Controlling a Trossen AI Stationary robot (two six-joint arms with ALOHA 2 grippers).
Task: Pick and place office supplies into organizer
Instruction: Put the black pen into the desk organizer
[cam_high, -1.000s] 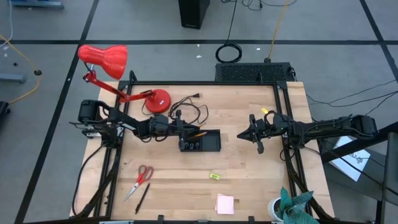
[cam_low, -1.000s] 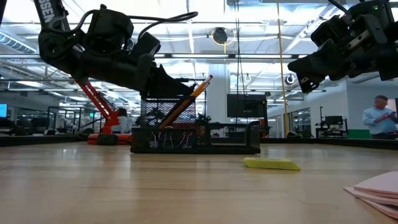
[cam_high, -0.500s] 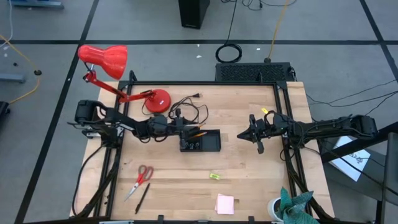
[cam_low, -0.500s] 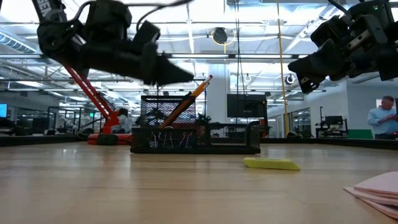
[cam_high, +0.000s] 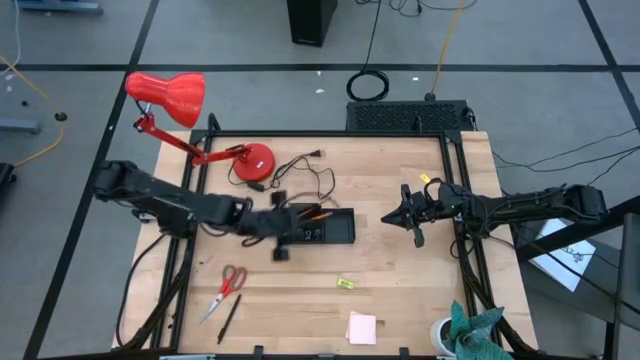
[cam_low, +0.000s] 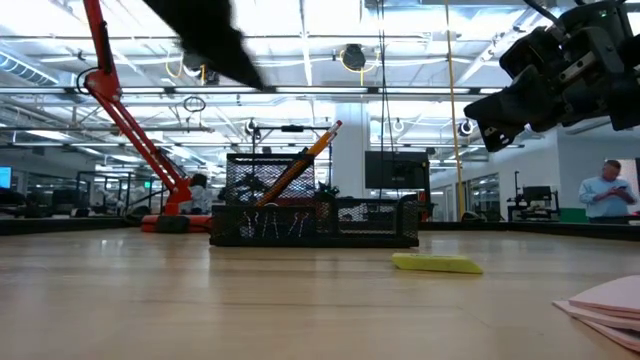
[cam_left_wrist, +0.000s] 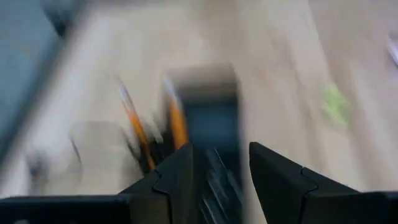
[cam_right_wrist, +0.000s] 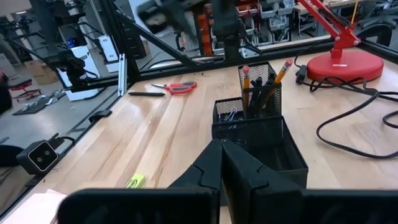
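From above, the left hand (cam_high: 281, 250) has pulled up from the organizer (cam_high: 322, 227). A second ago it sat right over the tray's left end; now it hangs higher, still partly over that end, fingers apart with nothing in them. The pencils (cam_high: 318, 213) stand in the tall cup at the tray's left end. The right hand (cam_high: 412, 217) hasn't budged: it's parked to the right of the tray, fingers pinched shut, empty. The scissors (cam_high: 227, 287) and a pen (cam_high: 228, 318) lie at the near-left part of the counter, the yellow item (cam_high: 345, 284) near the middle front, the pink pad (cam_high: 361, 327) by the front edge, all where they were. The lamp (cam_high: 165, 95) is at the far-left corner.

Low view: the left arm used to fill the space over the mesh tray (cam_low: 314, 214); now only a blurred dark bit is left at top left, so the lamp's red arm shows behind. A pencil (cam_low: 303, 160) leans out of the cup. The yellow thing (cam_low: 437, 263) lies in front, and the right hand (cam_low: 495, 112) hovers up high.

Left wrist view: really blurry, but the fingers (cam_left_wrist: 171, 180) are clearly spread, with orange pencils (cam_left_wrist: 177, 123) past them.

Right wrist view: closed fingers (cam_right_wrist: 208, 167) point at the organizer (cam_right_wrist: 258, 134), scissors (cam_right_wrist: 174, 88) beyond it.
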